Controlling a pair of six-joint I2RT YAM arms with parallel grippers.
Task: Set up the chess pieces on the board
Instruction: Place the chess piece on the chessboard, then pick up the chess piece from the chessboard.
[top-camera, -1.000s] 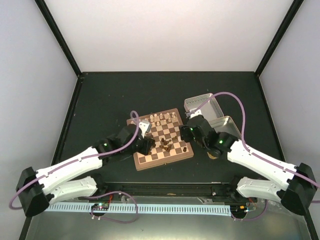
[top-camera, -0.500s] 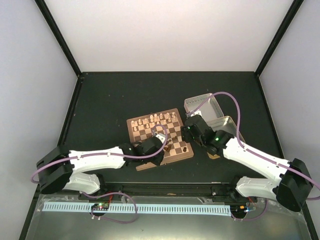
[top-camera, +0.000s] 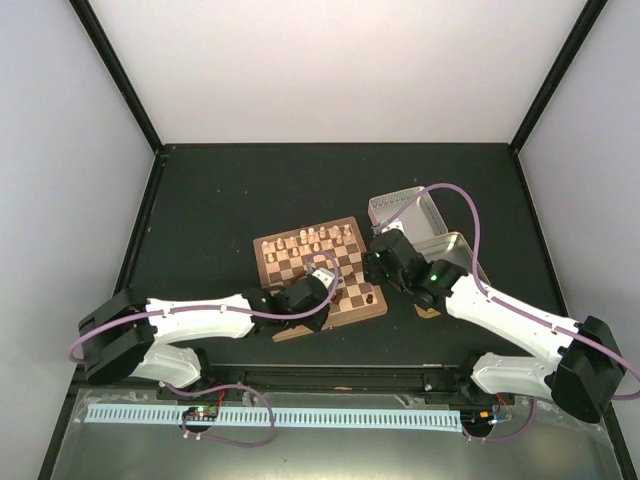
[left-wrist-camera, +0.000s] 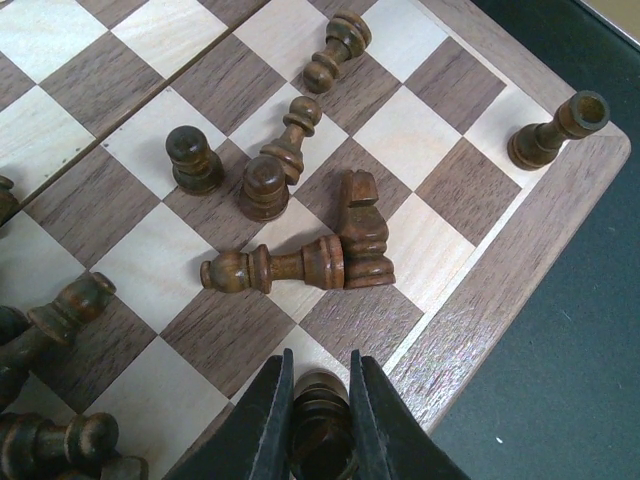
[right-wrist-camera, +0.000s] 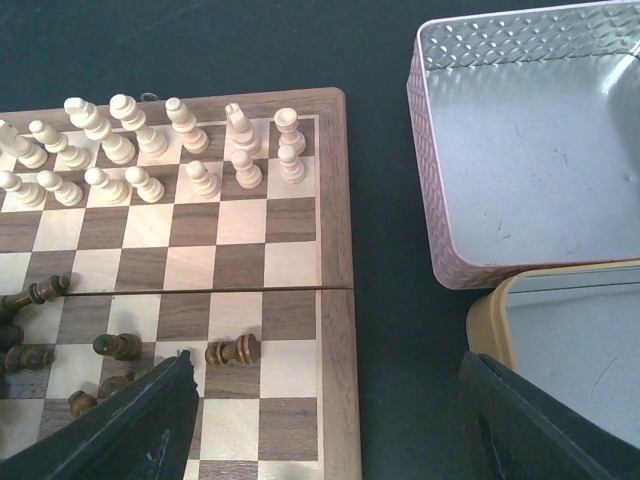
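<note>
The dark desk (top-camera: 220, 200) carries the board (top-camera: 285, 262) at its middle, with a metal tin (right-wrist-camera: 520, 150) just beside it. The right claw (right-wrist-camera: 328, 365) hangs wide apart over the board's right rim. The left claw (left-wrist-camera: 319, 380) is closed on one dark piece (left-wrist-camera: 320, 425) near the middle of the board's front edge. The cream pieces (right-wrist-camera: 150, 150) stand in two far rows. The other dark pieces (left-wrist-camera: 300, 265) are scattered, several toppled.

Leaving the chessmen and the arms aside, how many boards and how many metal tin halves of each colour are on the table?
Chessboard: 1
Pinkish tin half: 1
Yellowish tin half: 1
Total: 3
</note>
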